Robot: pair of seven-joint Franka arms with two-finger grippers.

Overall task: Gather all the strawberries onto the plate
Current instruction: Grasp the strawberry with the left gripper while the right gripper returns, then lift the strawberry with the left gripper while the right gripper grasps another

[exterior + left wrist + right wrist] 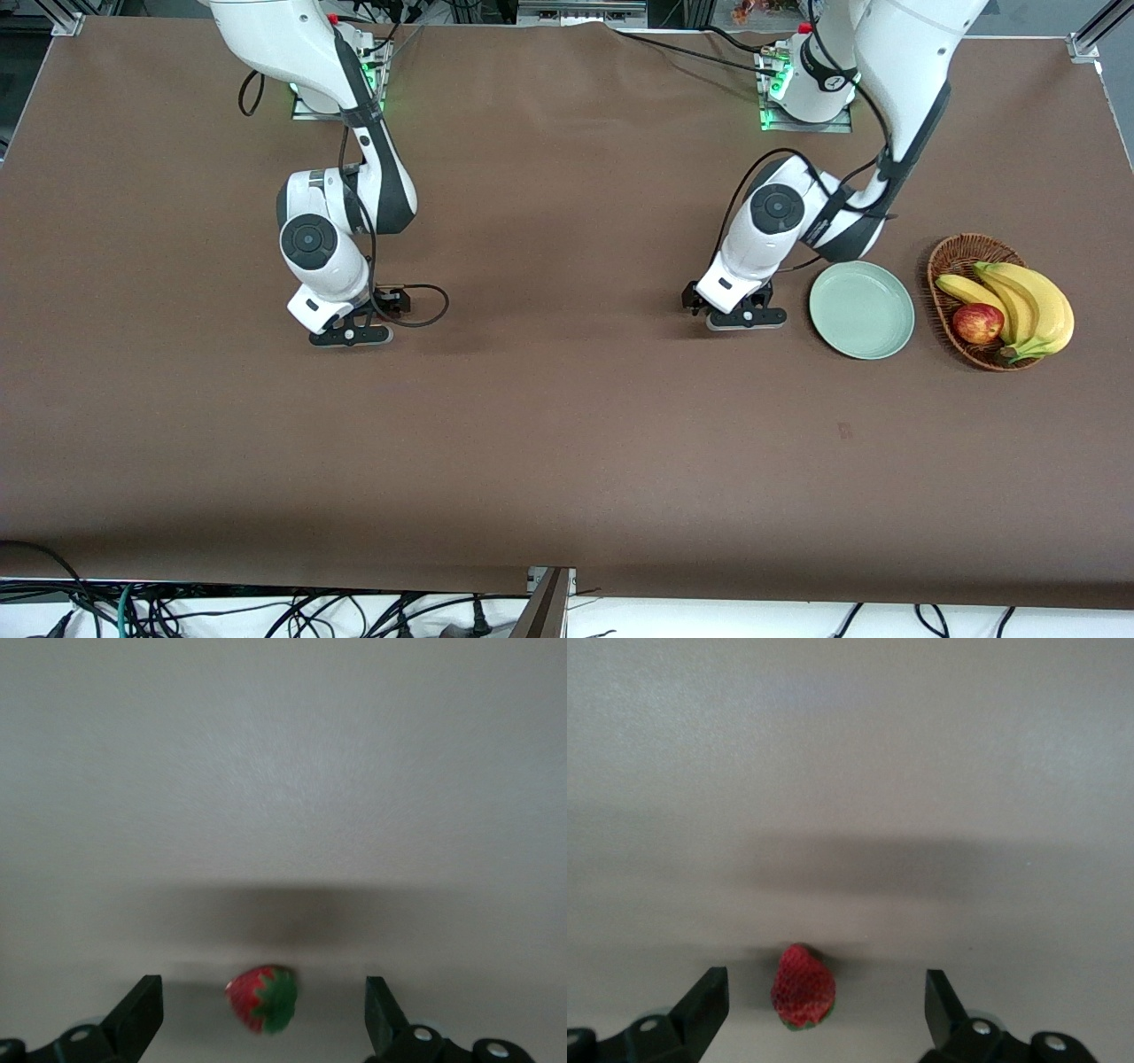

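Note:
In the left wrist view a strawberry (263,998) lies on the brown table between the spread fingers of my left gripper (263,997), touching neither. That gripper (742,317) is low over the table beside the pale green plate (861,310), which holds nothing. In the right wrist view another strawberry (802,988) lies between the wide-apart fingers of my right gripper (826,988), untouched. This gripper (350,335) is down at the table toward the right arm's end. In the front view both berries are hidden under the grippers.
A wicker basket (974,246) stands beside the plate at the left arm's end of the table. It holds bananas (1028,306) and a red-yellow apple (977,323). A black cable (425,310) loops in the air by the right gripper.

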